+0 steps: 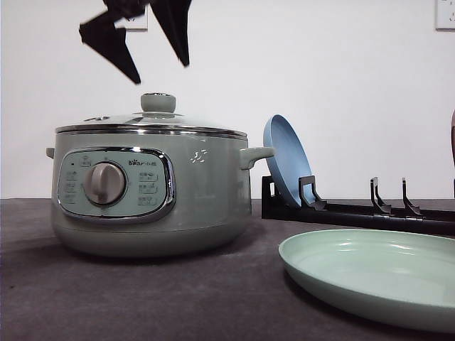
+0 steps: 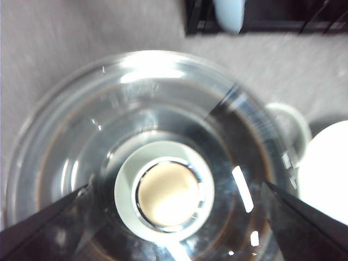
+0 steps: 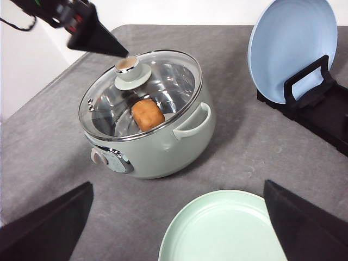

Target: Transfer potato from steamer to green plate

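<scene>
The pale green steamer (image 1: 149, 192) stands on the left of the table with its glass lid on. Through the lid I see the orange-brown potato (image 3: 148, 114) lying inside. My left gripper (image 1: 160, 73) hangs open just above the lid's green knob (image 1: 158, 103). In the left wrist view the knob (image 2: 166, 193) sits centred between the two spread fingers. The left fingers point down to either side of the knob. The green plate (image 1: 370, 277) lies bare at the front right. My right gripper (image 3: 178, 184) is open and holds nothing, high above the table by the green plate (image 3: 228, 231), on the side away from the steamer.
A blue plate (image 1: 284, 160) stands on edge in a black rack (image 1: 355, 209) behind the green plate, right of the steamer's side handle (image 1: 256, 155). Grey table (image 1: 142, 298) stretches in front of the steamer.
</scene>
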